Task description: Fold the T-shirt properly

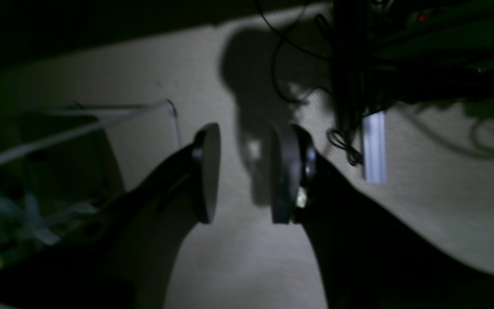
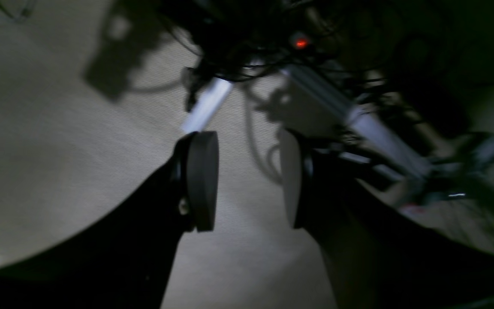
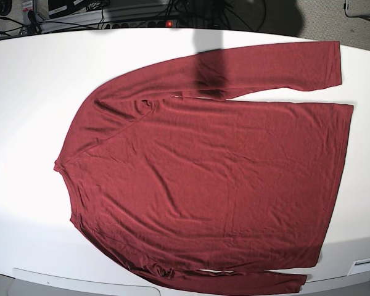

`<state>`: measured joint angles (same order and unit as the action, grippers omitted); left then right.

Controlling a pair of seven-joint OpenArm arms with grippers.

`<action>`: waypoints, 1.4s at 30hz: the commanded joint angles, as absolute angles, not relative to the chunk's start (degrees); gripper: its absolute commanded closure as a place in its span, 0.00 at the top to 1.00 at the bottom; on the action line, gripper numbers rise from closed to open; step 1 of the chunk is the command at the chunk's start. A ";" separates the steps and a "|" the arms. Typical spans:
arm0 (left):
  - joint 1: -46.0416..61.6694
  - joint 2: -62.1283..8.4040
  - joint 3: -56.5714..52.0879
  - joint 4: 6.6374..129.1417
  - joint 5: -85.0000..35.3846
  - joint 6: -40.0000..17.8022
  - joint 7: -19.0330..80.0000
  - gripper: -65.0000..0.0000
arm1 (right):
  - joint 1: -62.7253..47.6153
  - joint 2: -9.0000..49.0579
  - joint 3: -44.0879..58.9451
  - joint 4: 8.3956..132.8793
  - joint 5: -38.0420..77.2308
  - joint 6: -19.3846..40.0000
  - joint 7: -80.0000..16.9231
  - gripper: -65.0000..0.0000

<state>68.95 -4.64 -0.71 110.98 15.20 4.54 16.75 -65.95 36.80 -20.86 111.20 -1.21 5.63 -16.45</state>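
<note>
The left pincer (image 1: 245, 174) stands open, its two flat pads apart with nothing between them; past the gap its camera shows only pale carpeted floor, dark cables and a metal frame leg. The right pincer (image 2: 249, 180) is likewise open and empty, looking down on the same sort of floor, with a tangle of cables and a small red light beyond. Neither wrist view catches any cloth, so both arms seem to be moving beyond the far edge of the counter, well apart from the work.

In the base view no arm shows at all. The T-shirt (image 3: 216, 179) lies spread flat on the white counter (image 3: 31, 92), neck toward that view's left and hem toward its right. One long sleeve runs along the far edge toward the upper right; the other lies along the near edge at the bottom. Mild wrinkles cross the body. No fold looks to have been made yet; both pincers would have to come in over the counter first.
</note>
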 commanded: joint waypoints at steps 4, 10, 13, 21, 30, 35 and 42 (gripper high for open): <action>71.53 -5.93 -0.75 116.97 17.37 4.97 16.43 0.29 | -67.68 38.94 -20.95 117.36 -4.36 4.64 -19.33 0.38; 71.55 -5.93 -0.75 123.13 26.11 4.95 18.39 0.29 | -67.64 40.01 -20.95 122.76 -10.41 3.60 -21.04 0.38; 71.53 -5.93 -0.75 126.04 30.57 4.93 18.09 0.29 | -67.64 40.01 -20.95 125.34 -14.74 2.33 -21.30 0.38; 70.74 -11.03 -0.69 129.05 39.00 3.20 16.71 0.29 | -67.42 40.03 -20.93 129.99 -25.58 0.34 -22.59 0.38; 70.15 -20.71 -0.69 129.01 40.97 3.20 17.80 0.29 | -67.42 40.03 -14.35 129.73 -31.57 0.14 -25.28 0.38; 70.11 -23.35 -0.69 128.99 47.53 0.51 17.52 0.29 | -67.51 43.31 -6.74 129.49 -31.62 0.25 -25.96 0.38; 65.89 -25.28 -0.69 128.97 49.47 -2.68 17.52 0.34 | -67.48 51.44 -4.73 127.04 -36.53 2.11 -25.93 0.38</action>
<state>65.01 -24.93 -0.60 127.94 48.86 -3.53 18.00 -66.85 50.87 -4.97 126.41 -35.97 3.22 -25.63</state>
